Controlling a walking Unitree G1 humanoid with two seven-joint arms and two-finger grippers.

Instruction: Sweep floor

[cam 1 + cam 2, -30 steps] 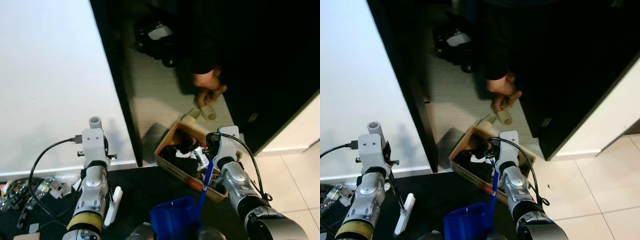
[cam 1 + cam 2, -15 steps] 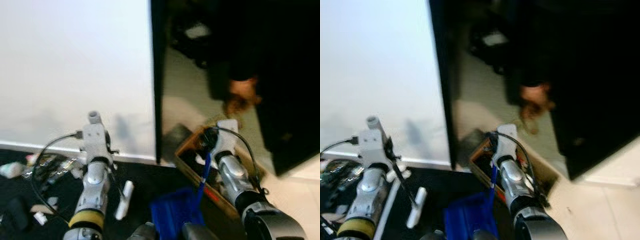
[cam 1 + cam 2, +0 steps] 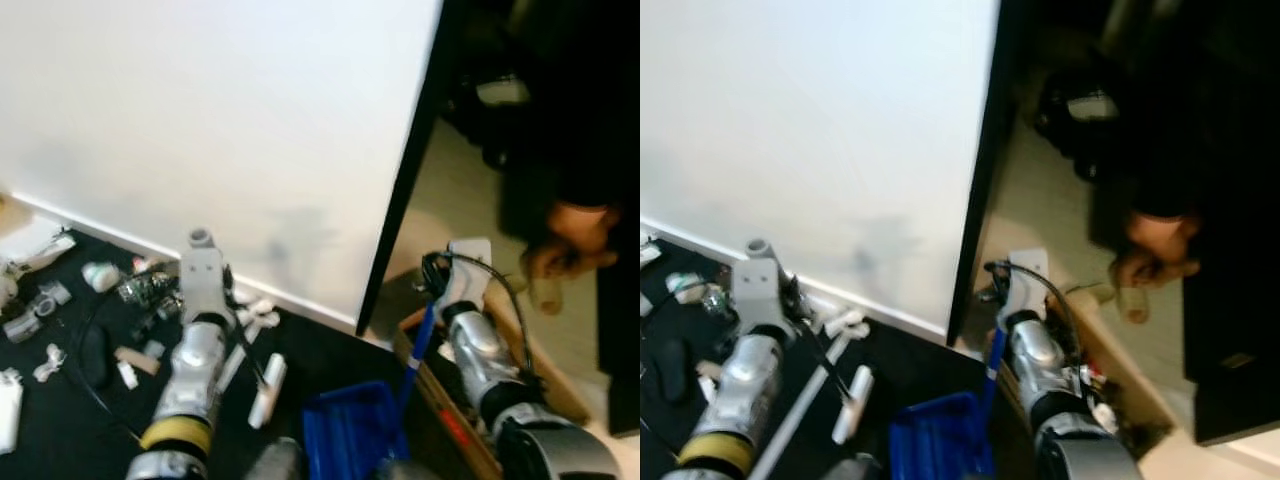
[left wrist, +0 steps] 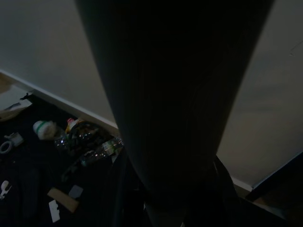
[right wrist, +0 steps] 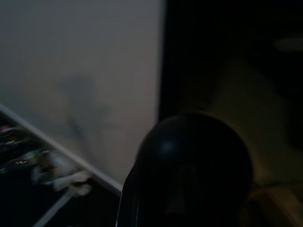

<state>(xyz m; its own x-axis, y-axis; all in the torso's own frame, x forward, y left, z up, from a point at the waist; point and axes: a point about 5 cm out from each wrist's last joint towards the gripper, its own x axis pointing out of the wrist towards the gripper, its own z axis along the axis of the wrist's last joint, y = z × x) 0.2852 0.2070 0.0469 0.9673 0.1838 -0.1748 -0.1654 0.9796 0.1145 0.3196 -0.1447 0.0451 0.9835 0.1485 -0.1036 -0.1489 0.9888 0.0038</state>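
A black floor mat (image 3: 60, 400) lies strewn with small litter (image 3: 130, 290) along the white wall (image 3: 220, 130) — a dark doorway (image 3: 480, 200) opens on the right. The blue dustpan (image 3: 350, 430) sits low between the arms, its blue handle (image 3: 415, 345) rising by the right gripper (image 3: 465, 270); whether either gripper, left (image 3: 200, 265) or right, is clamped — cannot tell.

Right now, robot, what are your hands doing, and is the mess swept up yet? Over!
Both arms raised, fingers hidden. Blue dustpan low in front. Litter lies unswept on black mat. Cardboard box and a person's hand close on the right.

both arms raised fwd, hands unclear

Head views look down at the floor litter (image 3: 60, 300) (wrist views closer, dim).
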